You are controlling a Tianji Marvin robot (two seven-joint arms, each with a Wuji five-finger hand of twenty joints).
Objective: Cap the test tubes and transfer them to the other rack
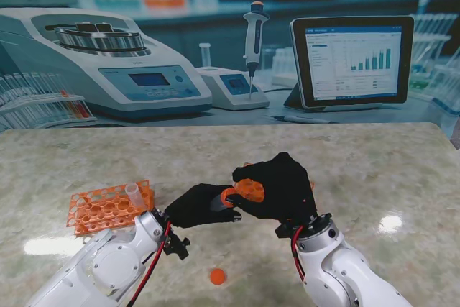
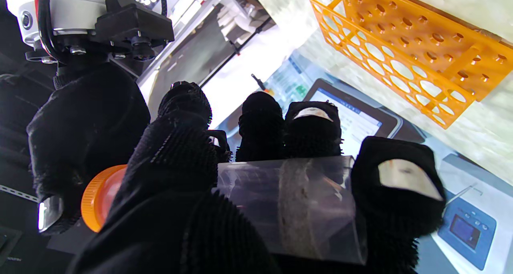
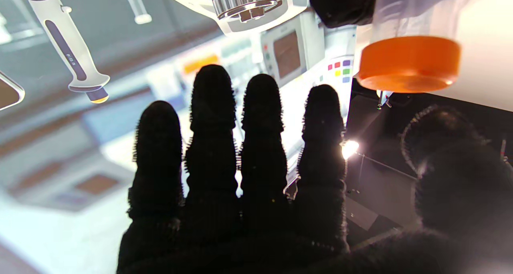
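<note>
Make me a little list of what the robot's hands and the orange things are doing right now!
left hand: shut on the tube, held sideways above the table
tube's cap: orange, already on the tube's end
right hand: open, fingers straight, beside the cap, holding nothing
rack: orange, on my left, one uncapped tube standing in it
loose cap: orange, lying on the table nearer to me, between the arms
other rack: partly hidden behind the right hand, cannot tell more
</note>
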